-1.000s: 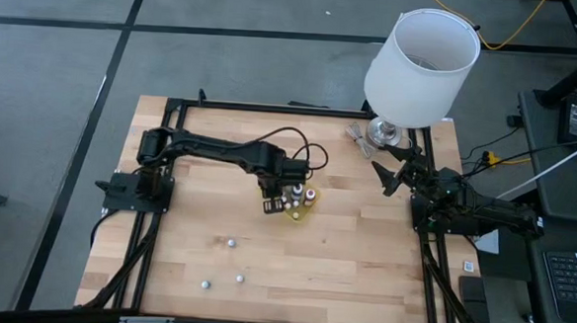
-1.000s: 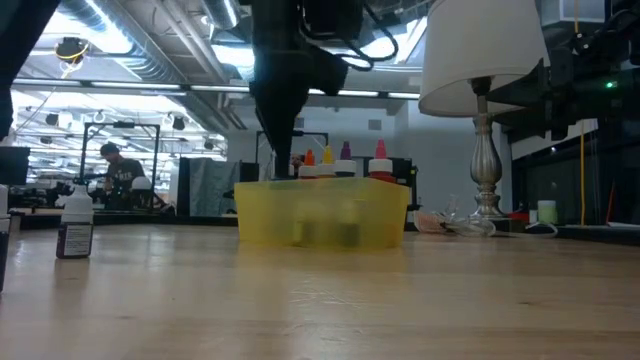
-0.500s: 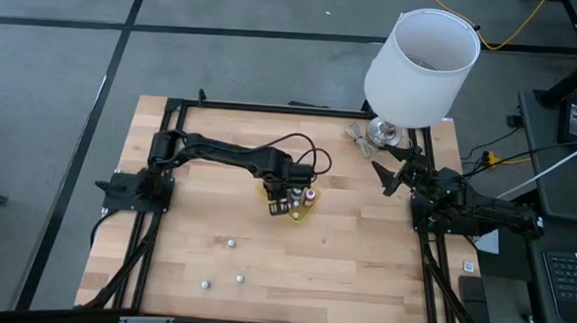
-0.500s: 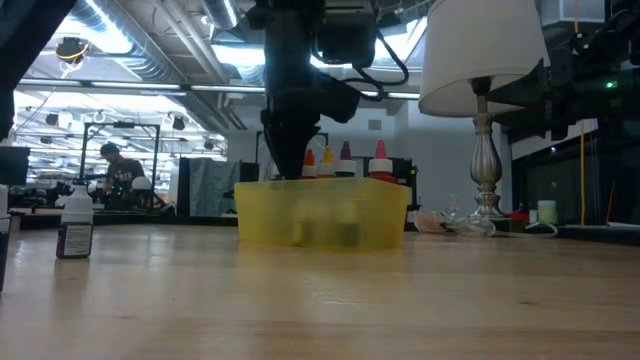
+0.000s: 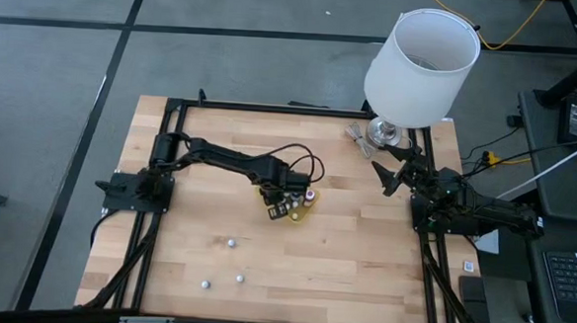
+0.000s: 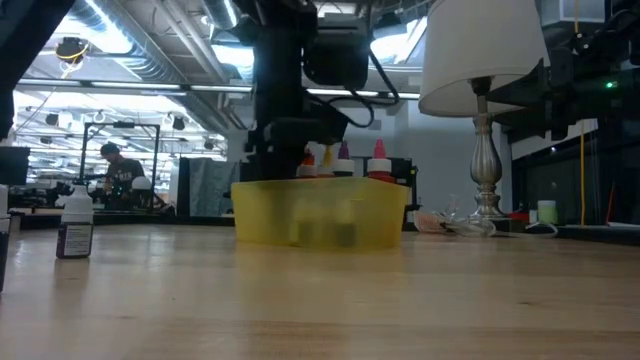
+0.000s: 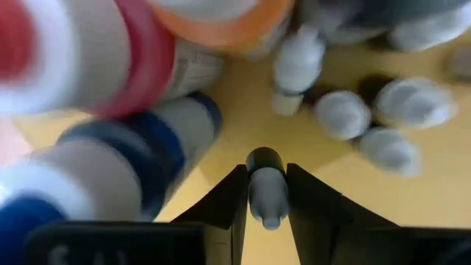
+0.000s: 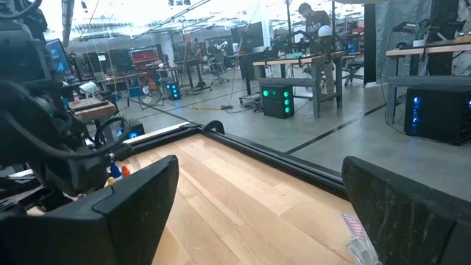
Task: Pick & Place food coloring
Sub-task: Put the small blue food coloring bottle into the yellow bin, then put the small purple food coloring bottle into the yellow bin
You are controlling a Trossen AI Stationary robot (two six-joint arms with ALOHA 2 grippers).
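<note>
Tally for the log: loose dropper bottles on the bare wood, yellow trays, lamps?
Loose dropper bottles: 3
Yellow tray: 1
Lamp: 1
Total: 5

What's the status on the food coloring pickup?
Left end effector shut on bottle over the tray. Right end effector open, parked at table's right edge. Three bottles loose on table.

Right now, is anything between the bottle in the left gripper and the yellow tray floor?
Nothing visible. The left gripper holds a small bottle over a bare patch of the yellow tray; other bottles stand beside it.
</note>
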